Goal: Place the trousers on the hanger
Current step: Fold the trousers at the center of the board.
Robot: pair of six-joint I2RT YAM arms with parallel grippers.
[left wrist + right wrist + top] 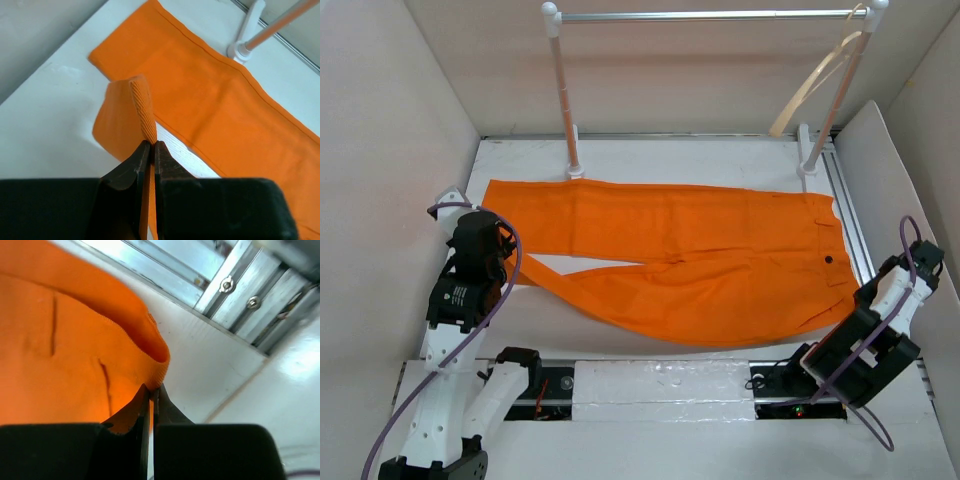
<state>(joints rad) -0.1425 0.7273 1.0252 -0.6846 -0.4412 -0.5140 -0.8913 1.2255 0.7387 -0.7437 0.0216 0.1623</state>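
Left gripper (151, 145) clamped on trousers (700, 260) leg hem, my right gripper (151, 389) clamped on waistband; hanger (807, 85) hangs on rack (710, 15).

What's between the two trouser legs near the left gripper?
Just a bare wedge of white table, clear in the left wrist view; the left gripper pinches the nearer leg of the trousers.

The trousers (700, 260) cover the table's (650, 150) middle. The rack (565, 100) posts stand at 11 and 1 o'clock, with open room between them under the bar (710, 15). The hanger (808, 84) hangs by the 1 o'clock post. Side walls (390, 150) crowd 9 and 3 o'clock.
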